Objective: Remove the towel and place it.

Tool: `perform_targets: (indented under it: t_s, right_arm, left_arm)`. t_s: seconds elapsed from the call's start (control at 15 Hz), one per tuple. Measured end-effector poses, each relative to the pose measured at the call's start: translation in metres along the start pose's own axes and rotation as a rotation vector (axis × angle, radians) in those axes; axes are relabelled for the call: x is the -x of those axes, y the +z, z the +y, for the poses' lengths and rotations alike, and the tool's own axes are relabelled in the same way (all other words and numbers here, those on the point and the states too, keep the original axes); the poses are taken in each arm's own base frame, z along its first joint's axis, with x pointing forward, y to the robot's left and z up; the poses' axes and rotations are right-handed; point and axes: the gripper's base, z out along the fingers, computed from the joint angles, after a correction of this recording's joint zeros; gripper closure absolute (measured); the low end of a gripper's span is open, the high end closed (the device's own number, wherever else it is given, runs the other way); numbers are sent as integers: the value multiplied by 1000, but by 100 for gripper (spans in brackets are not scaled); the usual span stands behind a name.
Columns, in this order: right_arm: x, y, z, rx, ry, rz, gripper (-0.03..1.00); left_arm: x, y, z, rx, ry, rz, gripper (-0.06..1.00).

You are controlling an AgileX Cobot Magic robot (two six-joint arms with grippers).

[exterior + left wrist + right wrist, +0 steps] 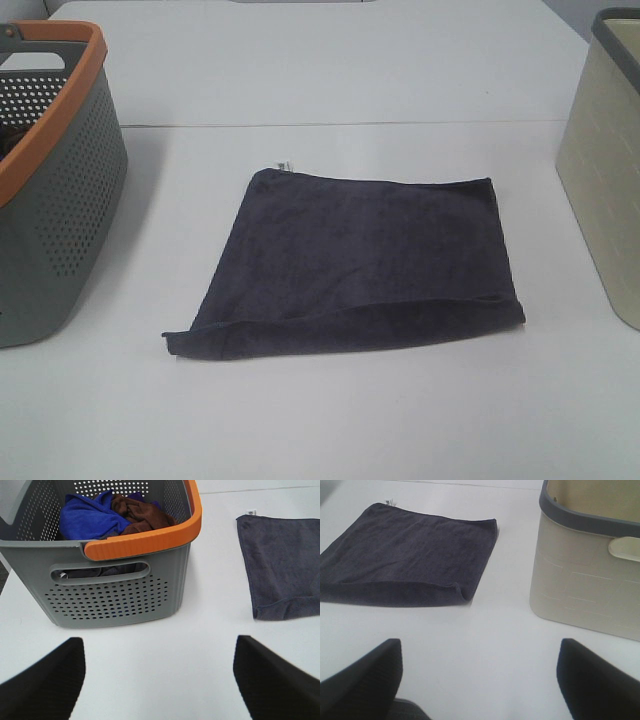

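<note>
The dark navy-grey towel [360, 265] lies flat on the white table, its near edge folded over and a small white tag [283, 165] at its far left corner. Neither arm appears in the high view. In the left wrist view the towel [285, 565] lies off to one side of my left gripper [160, 680], whose black fingers [45, 685] stand wide apart over bare table. My right gripper [480, 680] is also open and empty, with the towel [410, 555] lying a little beyond it.
A grey perforated basket with an orange rim [60, 110] stands at the left edge, holding a blue cloth [90, 515] and a brown cloth [145, 512]. A beige basket with a grey rim [605, 180] stands at the right edge.
</note>
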Motion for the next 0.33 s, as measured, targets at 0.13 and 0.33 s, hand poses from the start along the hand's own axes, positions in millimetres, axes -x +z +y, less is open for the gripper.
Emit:
perform_targets:
  t_s: [0.13, 0.33]
  right_arm:
    - [0, 0, 0, 0, 0, 0, 22]
    - [0, 0, 0, 0, 0, 0, 22]
  left_arm:
    - [0, 0, 0, 0, 0, 0, 18]
    - [0, 0, 0, 0, 0, 0, 18]
